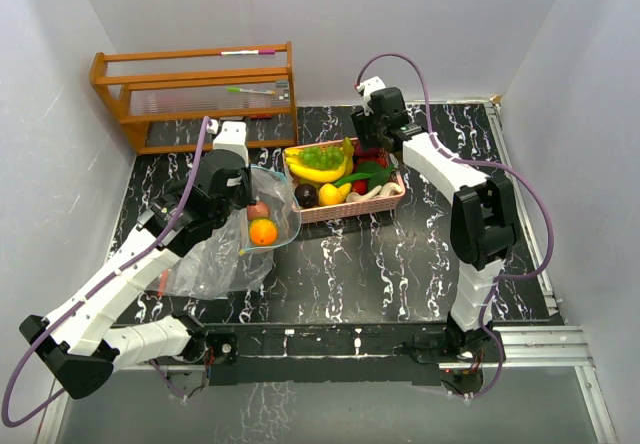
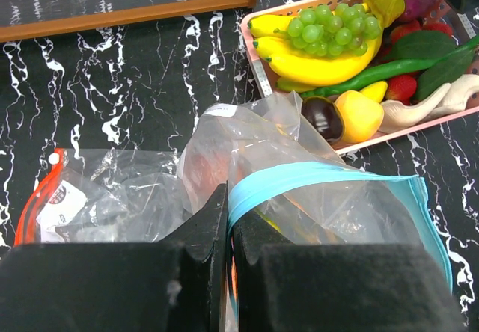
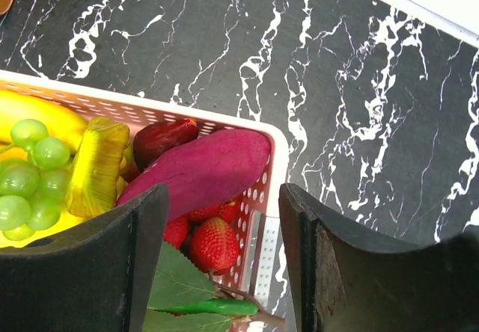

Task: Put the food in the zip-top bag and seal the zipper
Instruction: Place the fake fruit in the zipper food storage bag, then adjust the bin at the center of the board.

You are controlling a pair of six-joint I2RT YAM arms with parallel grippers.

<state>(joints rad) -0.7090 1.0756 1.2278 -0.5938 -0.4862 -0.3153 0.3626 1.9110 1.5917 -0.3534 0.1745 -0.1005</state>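
The food lies in a pink basket [image 1: 350, 209]: a banana bunch [image 2: 314, 66], green grapes [image 2: 329, 27], a purple sweet potato [image 3: 202, 167], strawberries [image 3: 215, 244] and a dark plum [image 2: 322, 117]. An orange [image 1: 263, 231] sits inside the clear zip-top bag [image 2: 299, 197]. My left gripper [image 2: 228, 220] is shut on the bag's blue zipper strip [image 2: 314, 175] and holds the mouth up beside the basket. Over the basket's far right corner, my right gripper [image 3: 224, 194] is open, both fingers still above the rim [image 3: 273, 197], nothing held.
A second clear bag with a red zipper [image 2: 45, 205] lies flat to the left of the held one. A wooden rack [image 1: 195, 89] with pens stands at the back left. White walls close in the black marbled table [image 1: 400, 264].
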